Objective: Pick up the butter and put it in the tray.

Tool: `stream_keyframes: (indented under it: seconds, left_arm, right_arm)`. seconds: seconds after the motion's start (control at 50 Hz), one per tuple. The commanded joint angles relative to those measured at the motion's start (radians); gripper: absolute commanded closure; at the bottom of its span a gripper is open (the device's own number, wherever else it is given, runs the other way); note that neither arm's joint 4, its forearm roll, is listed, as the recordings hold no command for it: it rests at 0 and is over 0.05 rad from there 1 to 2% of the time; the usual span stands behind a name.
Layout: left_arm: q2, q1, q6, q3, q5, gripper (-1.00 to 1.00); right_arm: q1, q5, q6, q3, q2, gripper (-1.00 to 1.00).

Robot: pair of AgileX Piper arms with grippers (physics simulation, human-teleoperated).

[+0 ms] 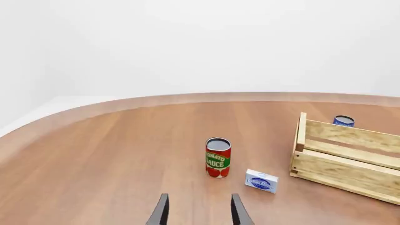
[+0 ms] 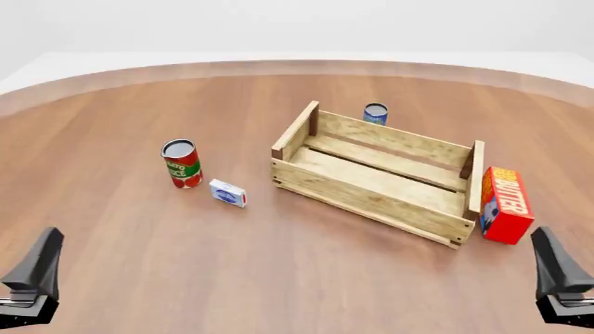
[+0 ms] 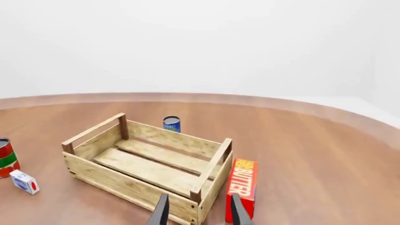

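Red butter carton, yellow lettering, beside tray; both grippers wide, empty.

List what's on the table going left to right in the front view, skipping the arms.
Tomato sauce can → small white-and-blue box → tray → butter. The small blue can sits behind the tray, so its place in the order is unclear.

tomato can upright, small box just beside; tray apart.
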Motion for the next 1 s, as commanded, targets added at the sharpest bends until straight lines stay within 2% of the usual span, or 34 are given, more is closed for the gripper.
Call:
stream_keyframes:
  seconds: [0.02,0.32,0.54,0.76,1.0]
  left_arm:
    - [0.000,0.000,0.000,0.000,0.000,-1.00]
    - [0.000,0.000,0.000,0.000,0.000,-1.00]
    - [0.000,0.000,0.000,0.000,0.000,-1.00]
    - [0.000,0.000,0.000,0.000,0.000,-1.00]
    - [0.000,0.000,0.000,0.000,0.000,-1.00]
  right_arm:
    - [-0.014,-0.012,-0.004,-0.003,0.011,-1.00]
    - [-0.037,-0.011,-0.005,-0.001,0.016,-1.00]
    - [-0.100,-0.081,-0.011,0.001,0.138,-1.00]
    - [-0.128,-0.122,-0.031,0.001,0.197,-1.00]
    - [-0.171,-0.163,-0.022,0.002,0.239,-1.00]
